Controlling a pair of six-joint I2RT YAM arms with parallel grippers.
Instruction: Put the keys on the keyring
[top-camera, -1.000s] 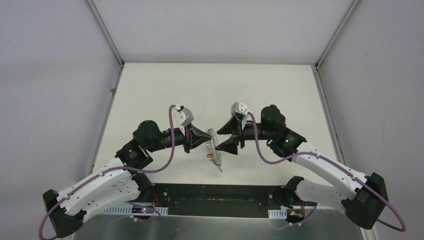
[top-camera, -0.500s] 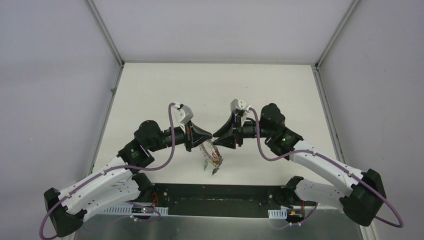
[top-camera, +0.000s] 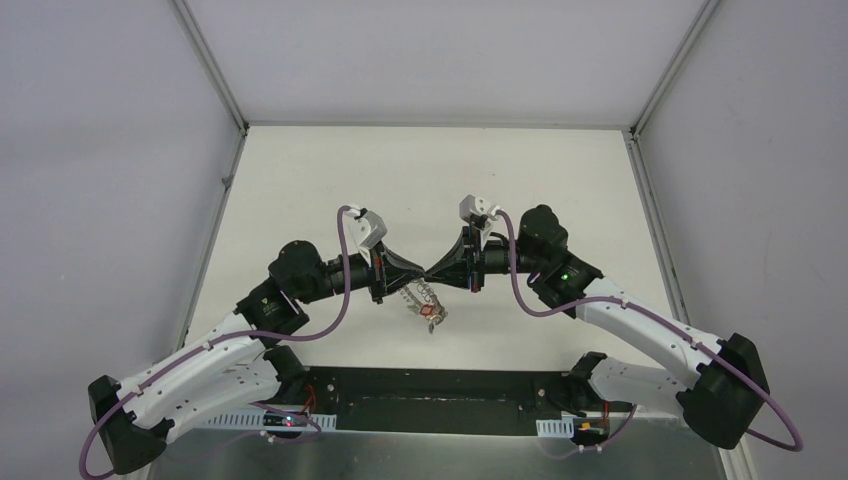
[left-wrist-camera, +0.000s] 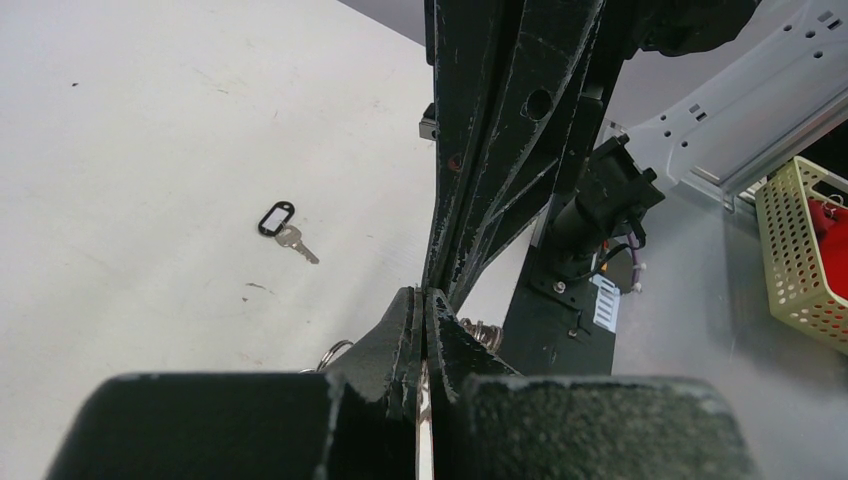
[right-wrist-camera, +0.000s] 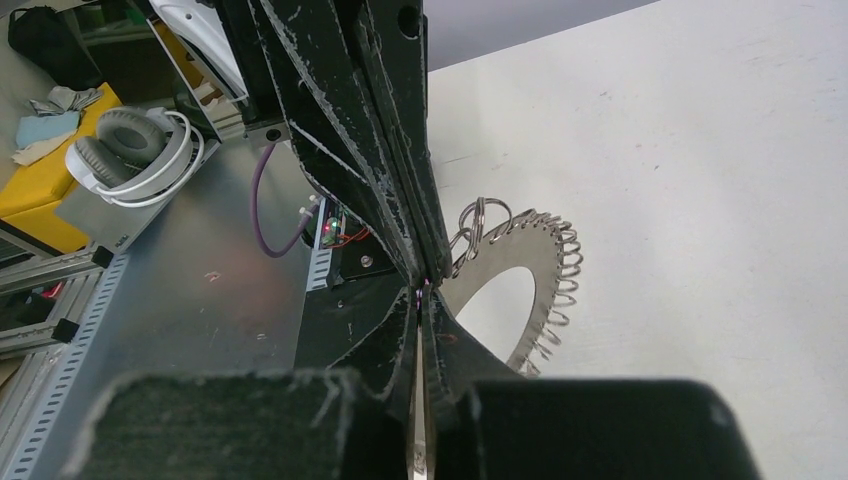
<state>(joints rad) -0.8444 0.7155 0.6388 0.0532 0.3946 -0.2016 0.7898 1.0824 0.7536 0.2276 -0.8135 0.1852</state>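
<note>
Meeting tip to tip above the table, the left gripper (left-wrist-camera: 425, 300) and right gripper (right-wrist-camera: 421, 292) are both clamped fully shut. A pale sliver shows between the left fingers, with wire loops either side: it pinches the large flat grey keyring (right-wrist-camera: 535, 255) by its rim. Whether the right fingers also bite the rim cannot be told. The ring hangs in the air from the joined tips, slanting down toward the arms' bases. Its broad face is turned to the right wrist camera and its loop-lined edge points out over the table. A small silver key with a black oblong tag (left-wrist-camera: 282, 224) lies flat on the white tabletop (top-camera: 330, 180), well apart, its blade toward the left wrist camera. The tabletop spreads wide to grey walls (top-camera: 100, 200) left, right and far.
</note>
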